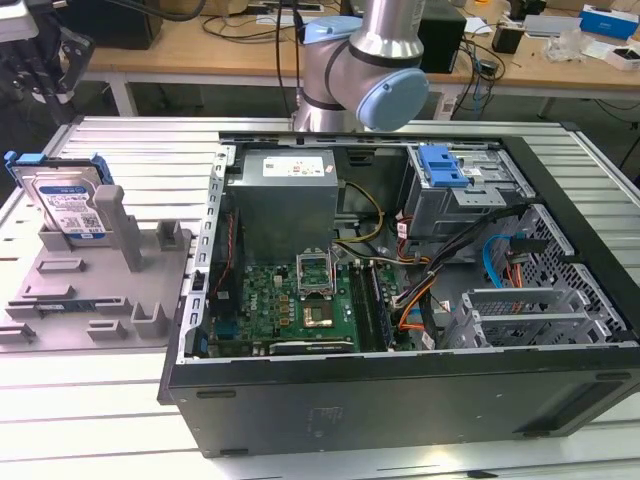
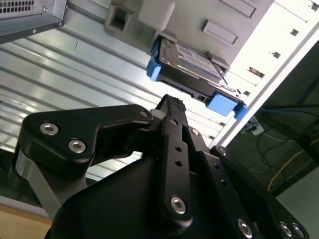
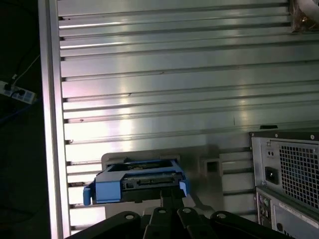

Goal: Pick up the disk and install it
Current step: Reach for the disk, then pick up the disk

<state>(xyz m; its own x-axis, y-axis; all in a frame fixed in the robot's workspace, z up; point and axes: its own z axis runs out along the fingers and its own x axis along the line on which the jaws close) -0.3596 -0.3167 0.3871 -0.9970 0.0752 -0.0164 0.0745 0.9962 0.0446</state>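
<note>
The disk (image 1: pixel 72 205), a silver drive with a white-and-blue label in a blue bracket, stands leaning in a grey holder (image 1: pixel 100 290) at the exterior view's left. In both wrist views the disk (image 2: pixel 192 59) (image 3: pixel 139 181) lies ahead of my gripper (image 2: pixel 172 103) (image 3: pixel 171 198), with a gap between them. The black fingers sit close together with nothing between them. The arm (image 1: pixel 370 60) rises behind the far edge of the open computer case (image 1: pixel 400 390).
Inside the case a grey drive cage (image 1: pixel 470 205) with a blue latch (image 1: pixel 443 165) sits at the back right, beside the power supply (image 1: pixel 285 200), motherboard (image 1: pixel 290 300) and loose cables. The ribbed metal table (image 3: pixel 174 89) surrounds the holder. Desks with clutter stand behind.
</note>
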